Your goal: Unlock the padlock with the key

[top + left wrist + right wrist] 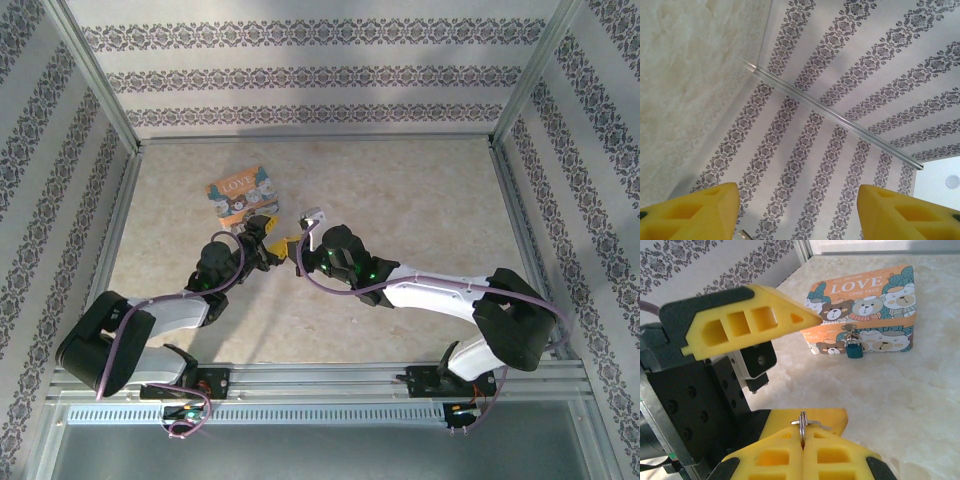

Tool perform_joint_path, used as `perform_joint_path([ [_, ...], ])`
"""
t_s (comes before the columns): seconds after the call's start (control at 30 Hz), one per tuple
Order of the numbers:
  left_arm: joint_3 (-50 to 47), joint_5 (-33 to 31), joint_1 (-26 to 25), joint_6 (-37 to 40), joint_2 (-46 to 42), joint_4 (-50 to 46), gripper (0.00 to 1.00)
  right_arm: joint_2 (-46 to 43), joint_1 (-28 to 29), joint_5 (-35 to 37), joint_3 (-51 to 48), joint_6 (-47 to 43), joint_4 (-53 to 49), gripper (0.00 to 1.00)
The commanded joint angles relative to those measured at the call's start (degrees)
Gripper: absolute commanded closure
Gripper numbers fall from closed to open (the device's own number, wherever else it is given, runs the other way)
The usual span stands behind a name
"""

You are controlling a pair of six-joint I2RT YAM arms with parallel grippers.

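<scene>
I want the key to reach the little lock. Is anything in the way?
Nothing visible: bare table lies between the key in the right tool and the padlock. A finger of the left tool hangs just beside.

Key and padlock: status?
Left gripper open, empty. Right gripper shut on the key. Padlock hangs on the orange tin's latch, untouched. Left finger crowds right gripper.

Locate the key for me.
Right wrist view, bottom centre: the key is pinched in the shut right gripper, on the near side of the orange LOVE box.
</scene>
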Motion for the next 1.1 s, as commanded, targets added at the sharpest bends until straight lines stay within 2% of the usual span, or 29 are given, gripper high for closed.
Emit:
perform_joint_path([
  [0.0, 0.97, -0.54, -0.68, -3.57, -1.0, -2.56, 0.36, -0.1, -0.5, -1.42, 1.46, 0.55, 3.12, 1.0],
  [0.17, 1.39, -0.38, -0.68, -3.41, -0.73, -1.82, 0.37, 0.12, -0.5, -2.46, 1.64, 0.8, 3.83, 1.0],
  [0.57, 0.8, -1.0, -0.68, -3.38, -0.74, -0.79, 0.45, 2.35, -0.41, -3.16, 0.64, 2.15, 4.54, 1.0],
  [1.07, 0.04, -2.08, -0.68, -3.26, -1.83, -2.24, 0.69, 0.49, -0.41, -1.7, -0.73, 2.16, 4.78, 1.0],
])
